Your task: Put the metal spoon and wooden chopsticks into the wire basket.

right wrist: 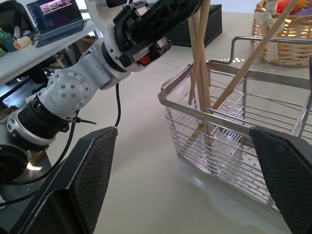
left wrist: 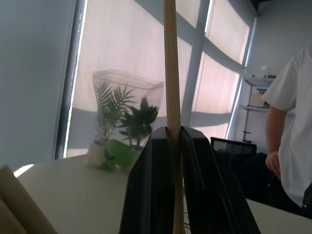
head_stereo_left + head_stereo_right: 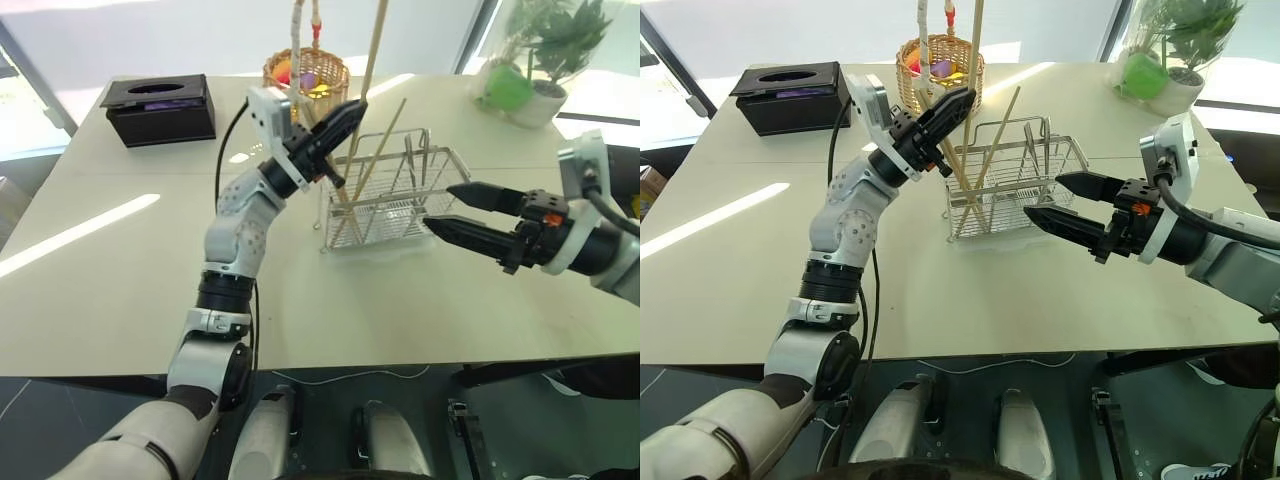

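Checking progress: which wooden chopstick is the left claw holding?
The upright chopstick, rising above the left claw; the others lean loose inside the wire basket.

The held chopstick point(image 3: 372, 55) is cut at the top edge, and its lower end hides among the wire basket point(image 3: 440, 190) wires.

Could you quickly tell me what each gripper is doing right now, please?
Left gripper: closed on a wooden chopstick.
Right gripper: open, holding nothing.
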